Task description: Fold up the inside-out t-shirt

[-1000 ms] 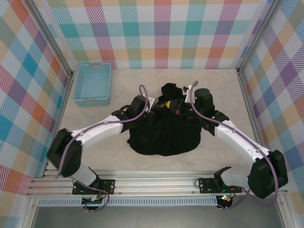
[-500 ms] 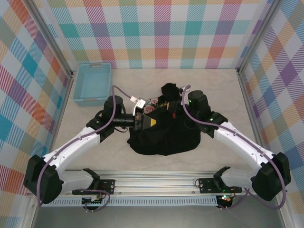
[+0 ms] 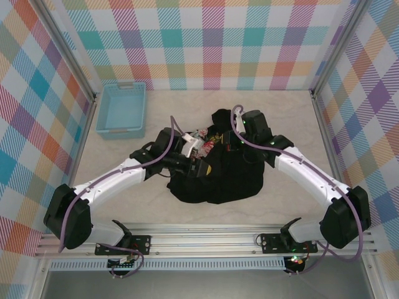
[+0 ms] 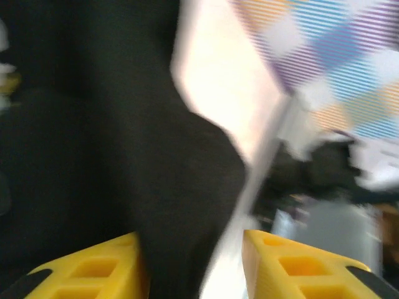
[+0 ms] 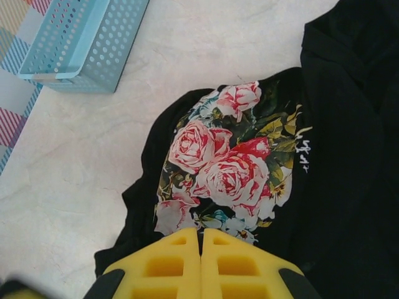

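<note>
The inside-out t-shirt [image 3: 218, 177] lies crumpled in a black heap mid-table, its pink-and-white rose print [image 5: 227, 165] turned up at the heap's far left. My left gripper [image 3: 203, 167] hovers above the heap's left part. Its yellow fingers [image 4: 93, 268] stand apart in the blurred left wrist view, and a black fold [image 4: 168, 187] hangs between them against the left one. My right gripper [image 5: 201, 234] reaches in from the right over the heap's top. Its fingers are shut, with their tips above the cloth at the print's lower edge.
A light blue perforated basket [image 3: 121, 110] stands at the table's far left, also at the top left of the right wrist view [image 5: 81, 43]. Bare pale tabletop [image 3: 293, 118] surrounds the heap. Checked walls close in the left, back and right sides.
My left arm drew back to the left with shut fingers, then came in above the heap's left part, and its jaws opened. The right gripper shifted slightly left and stayed shut.
</note>
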`<state>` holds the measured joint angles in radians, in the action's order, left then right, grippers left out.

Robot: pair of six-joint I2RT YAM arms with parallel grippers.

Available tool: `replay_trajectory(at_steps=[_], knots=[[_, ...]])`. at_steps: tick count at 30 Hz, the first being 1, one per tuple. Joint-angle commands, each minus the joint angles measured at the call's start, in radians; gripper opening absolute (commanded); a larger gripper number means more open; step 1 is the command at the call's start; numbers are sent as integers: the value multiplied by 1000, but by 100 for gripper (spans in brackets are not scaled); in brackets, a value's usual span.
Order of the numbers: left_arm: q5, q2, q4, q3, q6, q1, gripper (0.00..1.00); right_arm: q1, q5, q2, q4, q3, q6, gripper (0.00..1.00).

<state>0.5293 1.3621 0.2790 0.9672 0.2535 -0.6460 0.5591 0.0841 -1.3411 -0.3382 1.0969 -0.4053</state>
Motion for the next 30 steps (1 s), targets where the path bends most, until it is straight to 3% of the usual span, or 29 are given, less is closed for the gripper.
replay_trajectory(at_steps=[1,5,7,9,12,16,18,24,30], knots=[[-504,-25,172,38,32,5,55,0,81,-2,42,-27,-37,0],[-660,-98,161,23,10,-114,70,-1,131,-47,77,-29,-123,0],[-674,-142,126,6,-3,-175,72,-2,140,-67,79,-22,-160,0],[-616,-170,36,-27,1,-233,72,-6,153,-80,86,-14,-194,0],[-601,-112,-61,-25,43,-309,71,-26,187,-85,100,-12,-246,0],[-777,28,-95,30,85,-388,74,-64,254,-71,172,-50,-344,0],[-905,96,-122,44,125,-409,77,-87,297,-61,230,-78,-412,0],[-1140,239,-212,81,135,-429,82,-124,361,-53,318,-125,-516,0],[-1144,352,-214,143,115,-428,85,-133,357,-49,334,-143,-521,0]])
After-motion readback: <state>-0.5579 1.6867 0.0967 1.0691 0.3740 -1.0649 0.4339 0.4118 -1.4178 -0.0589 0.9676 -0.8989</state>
